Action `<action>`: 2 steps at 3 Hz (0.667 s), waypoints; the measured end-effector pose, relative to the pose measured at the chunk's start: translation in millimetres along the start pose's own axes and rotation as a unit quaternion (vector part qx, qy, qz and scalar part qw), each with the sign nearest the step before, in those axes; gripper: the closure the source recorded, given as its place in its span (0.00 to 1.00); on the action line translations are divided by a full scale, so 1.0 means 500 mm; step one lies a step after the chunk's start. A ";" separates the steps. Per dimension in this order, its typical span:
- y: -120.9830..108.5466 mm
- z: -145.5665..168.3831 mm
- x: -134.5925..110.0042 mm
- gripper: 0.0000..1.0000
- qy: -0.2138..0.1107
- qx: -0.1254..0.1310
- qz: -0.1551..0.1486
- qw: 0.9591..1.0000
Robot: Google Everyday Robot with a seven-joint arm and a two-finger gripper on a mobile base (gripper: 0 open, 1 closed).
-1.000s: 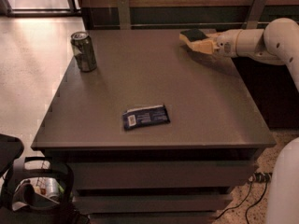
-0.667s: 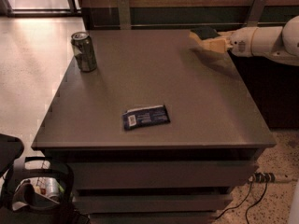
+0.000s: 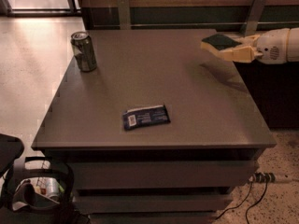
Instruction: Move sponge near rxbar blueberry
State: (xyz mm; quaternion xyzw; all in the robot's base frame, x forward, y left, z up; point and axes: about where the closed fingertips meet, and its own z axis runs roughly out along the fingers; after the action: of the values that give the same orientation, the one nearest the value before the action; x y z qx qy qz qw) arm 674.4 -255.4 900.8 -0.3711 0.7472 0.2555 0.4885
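The big grey-brown table filled most of what I could see from where I stood. The job on it looked to be in its carrying step, with the load lifted but not yet brought over. The white arm reached in from the right, held roughly level above the table's far right corner. A drink can stood upright at the far left, out of the way. The rxbar blueberry lay flat near the front middle.

The gripper pointed left off the end of the arm, its jaws clamped on the sponge. The sponge rode dark green face up, clear of the tabletop (a shadow lay on the surface beneath it) and well apart from the bar.

By my reckoning the next move called for a sweep forward and to the left over bare tabletop. After that would come a lowering to set the sponge just beside the bar without nudging it, and only then a release.
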 end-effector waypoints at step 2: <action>0.178 -0.052 0.026 1.00 0.007 -0.101 -0.042 0.994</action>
State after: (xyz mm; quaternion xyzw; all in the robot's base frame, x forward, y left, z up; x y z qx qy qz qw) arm 585.8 -225.8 900.6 -0.4511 0.7049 0.3067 0.4534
